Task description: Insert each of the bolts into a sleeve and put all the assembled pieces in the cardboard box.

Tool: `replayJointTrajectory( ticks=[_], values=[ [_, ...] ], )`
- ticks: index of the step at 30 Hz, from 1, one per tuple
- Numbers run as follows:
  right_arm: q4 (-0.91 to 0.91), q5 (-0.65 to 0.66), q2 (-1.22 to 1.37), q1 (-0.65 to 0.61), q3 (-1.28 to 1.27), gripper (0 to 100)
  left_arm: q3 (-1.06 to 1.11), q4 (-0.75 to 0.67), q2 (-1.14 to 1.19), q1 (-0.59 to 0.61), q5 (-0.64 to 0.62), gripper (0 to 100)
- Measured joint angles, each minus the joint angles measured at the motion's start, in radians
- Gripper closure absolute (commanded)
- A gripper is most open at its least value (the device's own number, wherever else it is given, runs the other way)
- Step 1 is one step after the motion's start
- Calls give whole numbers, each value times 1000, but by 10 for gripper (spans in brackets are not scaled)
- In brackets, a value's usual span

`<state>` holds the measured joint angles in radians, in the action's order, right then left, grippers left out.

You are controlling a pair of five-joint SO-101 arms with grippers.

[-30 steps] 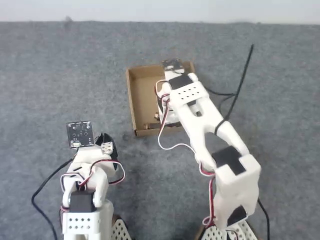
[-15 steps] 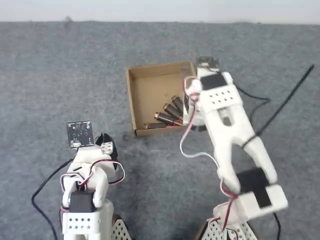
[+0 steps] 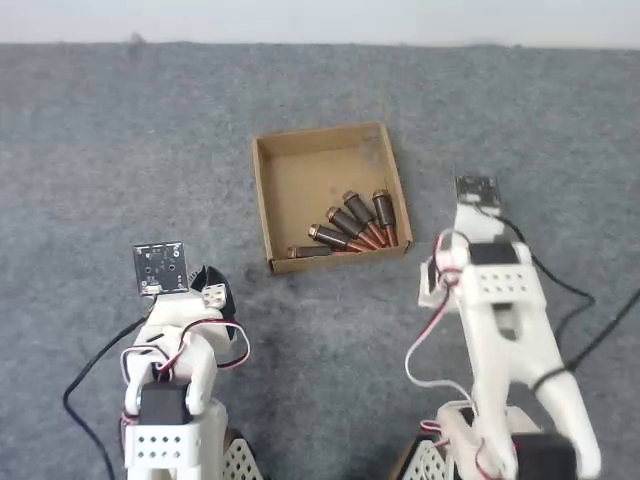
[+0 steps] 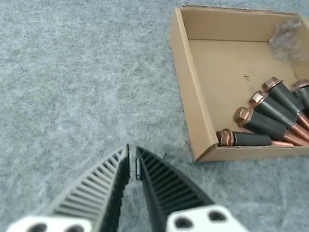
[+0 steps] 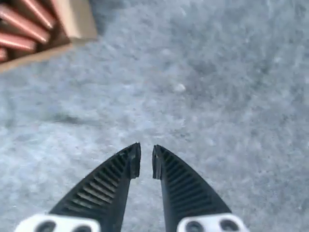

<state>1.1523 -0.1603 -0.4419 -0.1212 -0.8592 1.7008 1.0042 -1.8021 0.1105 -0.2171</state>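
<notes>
**A:** A grey felt mat (image 3: 120,130) is spread under both arms. Where is the work found?

**B:** Five sleeved bolts (image 3: 350,222) are laid in the box (image 3: 262,190). Four are slanted side by side and one is laid along the near wall. The box is placed ahead of both arms. The right gripper (image 5: 146,158) is nearer, just off a corner.

**A:** And the jaws?

**B:** Both are closed on nothing, the left gripper (image 4: 133,155) included. A grey clump (image 4: 287,35) in the far corner cannot be identified.
</notes>
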Motion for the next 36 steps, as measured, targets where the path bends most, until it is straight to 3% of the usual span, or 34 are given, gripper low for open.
replayJointTrajectory(
  ticks=[19,36],
  values=[
    [-17,18,-423,40,-379,960,0,32,0,3,0,976],
    [2,20,-1246,43,-813,958,0,32,0,3,0,977]
  ],
)
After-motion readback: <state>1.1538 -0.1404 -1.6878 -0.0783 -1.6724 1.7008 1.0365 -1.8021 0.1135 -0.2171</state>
